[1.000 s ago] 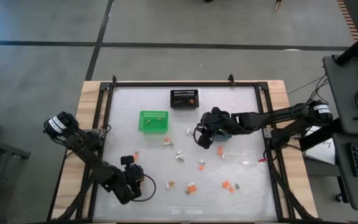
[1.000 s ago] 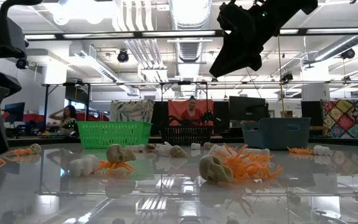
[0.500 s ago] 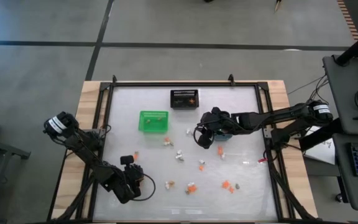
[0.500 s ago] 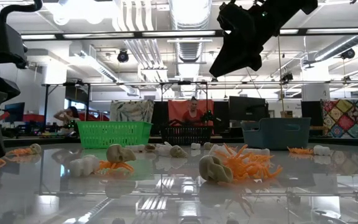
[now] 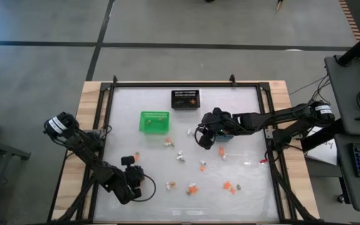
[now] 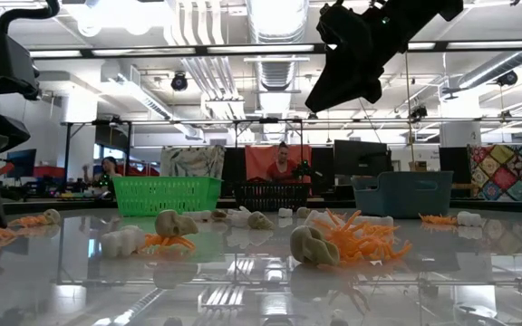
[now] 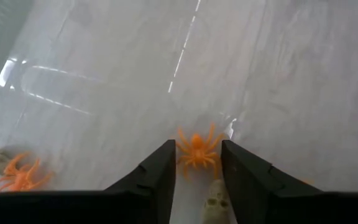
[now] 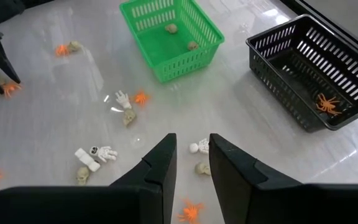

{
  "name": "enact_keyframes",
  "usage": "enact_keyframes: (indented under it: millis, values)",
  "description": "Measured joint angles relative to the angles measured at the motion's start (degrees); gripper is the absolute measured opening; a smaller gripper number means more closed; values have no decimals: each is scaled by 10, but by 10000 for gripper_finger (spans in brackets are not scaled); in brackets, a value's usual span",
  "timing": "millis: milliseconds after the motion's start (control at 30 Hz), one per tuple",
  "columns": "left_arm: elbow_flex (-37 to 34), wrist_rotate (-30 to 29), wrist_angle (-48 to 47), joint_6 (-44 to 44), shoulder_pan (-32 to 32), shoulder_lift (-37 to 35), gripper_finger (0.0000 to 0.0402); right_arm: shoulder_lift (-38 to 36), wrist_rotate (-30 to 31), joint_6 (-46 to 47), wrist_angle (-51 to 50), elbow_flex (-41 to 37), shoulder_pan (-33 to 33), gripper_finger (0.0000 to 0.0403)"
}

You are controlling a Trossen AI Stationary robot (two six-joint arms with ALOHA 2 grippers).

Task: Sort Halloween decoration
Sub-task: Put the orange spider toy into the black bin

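Dark jointed arms — pale elbow bands.

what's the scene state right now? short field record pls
left gripper: down at the table's near-left part, fingers either side of an orange spider, not yet touching it
right gripper: raised above the table's middle, holds nothing
green bin: two tan skulls inside
black mesh bin: one orange spider inside
blue-grey bin: contents hidden
loose trinkets: orange, white and tan pieces scattered over the table's near half
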Motion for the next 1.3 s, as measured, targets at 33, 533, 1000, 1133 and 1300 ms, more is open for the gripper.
enact_keyframes:
  millis: [33, 533, 1000, 1133, 1300]
  values:
    - [0, -1, -1, 1, 0, 0, 106, 0, 0, 0, 0, 0, 0, 84]
    - [1, -6, -1, 19, 1, 0, 78, 0, 0, 0, 0, 0, 0, 84]
    - [2, -32, -1, 18, 1, -17, 77, 0, 0, 0, 0, 0, 0, 84]
    - [2, -52, -3, 18, 1, -38, 77, 0, 0, 0, 0, 0, 0, 84]
    - [2, -80, -8, 21, 2, -67, 77, 0, 0, -3, 0, 0, 0, 84]
